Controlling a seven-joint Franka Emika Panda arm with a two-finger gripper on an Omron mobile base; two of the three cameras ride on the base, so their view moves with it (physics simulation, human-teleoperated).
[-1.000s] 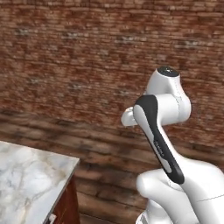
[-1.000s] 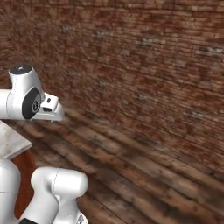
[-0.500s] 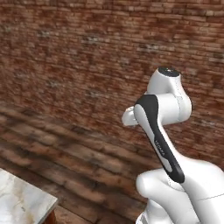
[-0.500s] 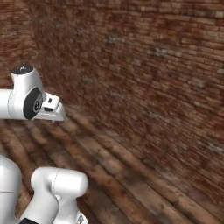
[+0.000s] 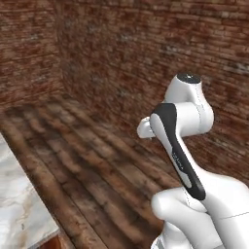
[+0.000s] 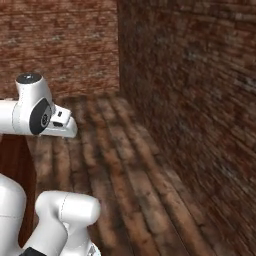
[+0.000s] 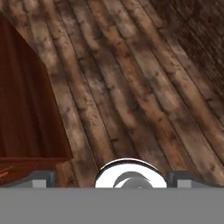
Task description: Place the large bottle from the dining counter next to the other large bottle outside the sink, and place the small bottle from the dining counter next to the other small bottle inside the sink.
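Note:
One end of the dining counter shows: its white-grey marbled top at the lower left of the left base view, and its red-brown wooden base at the left edge of the right base view. That base also fills the left of the hand view. My gripper hangs over bare floor beside that base, open, with nothing between its fingertips. My arm is folded close above my base. The bottles and the sink are out of view.
Dark wooden floorboards run ahead to two red-brown brick walls that meet in a corner. The counter end stands close on my left.
The whole picture has swung, so the camera has turned with the base. The counter end slid to the left edge and the wall corner came into sight. My arm kept its pose, the gripper open.

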